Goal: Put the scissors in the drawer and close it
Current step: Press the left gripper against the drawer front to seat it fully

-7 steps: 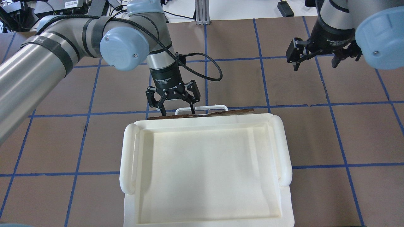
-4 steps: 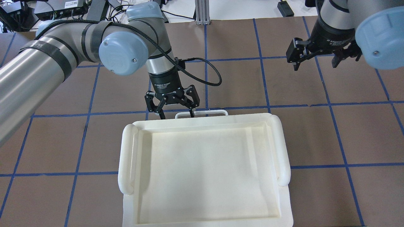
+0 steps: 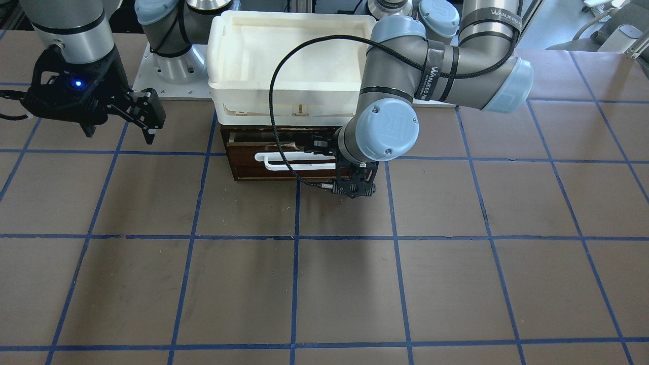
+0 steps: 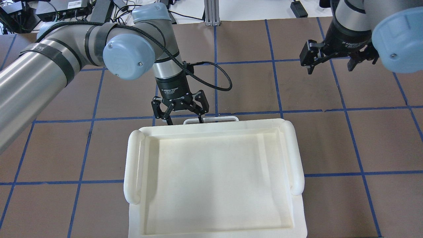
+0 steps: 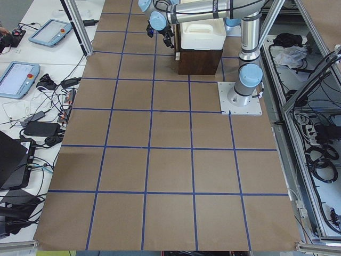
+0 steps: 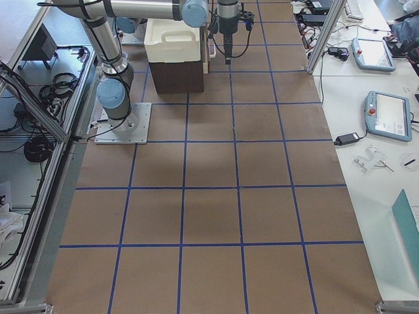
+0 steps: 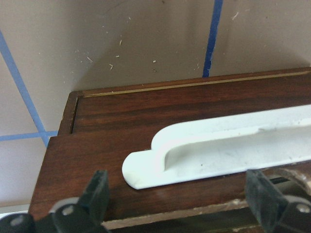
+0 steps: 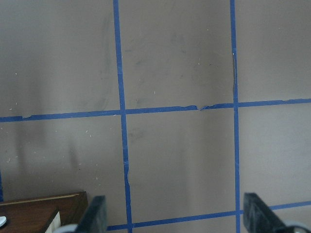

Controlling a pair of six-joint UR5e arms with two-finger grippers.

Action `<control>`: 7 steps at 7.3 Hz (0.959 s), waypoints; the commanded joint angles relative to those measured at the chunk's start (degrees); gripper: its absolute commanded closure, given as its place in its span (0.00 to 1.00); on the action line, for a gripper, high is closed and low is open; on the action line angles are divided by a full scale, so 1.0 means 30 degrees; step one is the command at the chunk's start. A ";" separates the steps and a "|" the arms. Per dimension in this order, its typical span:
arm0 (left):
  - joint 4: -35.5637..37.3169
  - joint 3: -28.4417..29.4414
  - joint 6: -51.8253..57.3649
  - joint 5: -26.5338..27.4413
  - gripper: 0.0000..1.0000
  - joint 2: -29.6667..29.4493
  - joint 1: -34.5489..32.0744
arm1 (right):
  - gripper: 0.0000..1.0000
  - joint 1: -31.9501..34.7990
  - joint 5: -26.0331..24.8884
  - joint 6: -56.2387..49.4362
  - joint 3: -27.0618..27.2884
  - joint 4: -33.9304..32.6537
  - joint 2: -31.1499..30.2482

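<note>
The left tool is hovering open around the end of the drawer handle. The right tool is hanging open and empty, well apart. The scissors are showing nowhere, probably inside; the drawer is still looking slightly open, so pushing it shut is remaining.

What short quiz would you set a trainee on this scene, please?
1. True or false: the right gripper holds the scissors.
2. In the left wrist view, what lies between the left gripper's open fingers? A) the end of the white handle B) the scissors C) a cable
3. Name the white thing sitting above the drawer.

Key: 1 false, it is open and empty; 2 A; 3 the tray.
</note>
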 commanded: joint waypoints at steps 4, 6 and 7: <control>-0.1233 -0.0078 0.0000 0.0021 0.00 -0.0028 0.0011 | 0.00 0.0013 -0.0003 0.0024 0.0002 0.0000 0.0000; -0.1645 -0.0078 0.0000 0.0022 0.00 -0.0028 0.0010 | 0.00 -0.0016 -0.0003 0.0024 0.0031 0.0000 0.0000; -0.1734 -0.0078 0.0000 0.0021 0.00 -0.0028 0.0010 | 0.00 -0.0016 -0.0032 0.0024 0.0147 0.0000 0.0000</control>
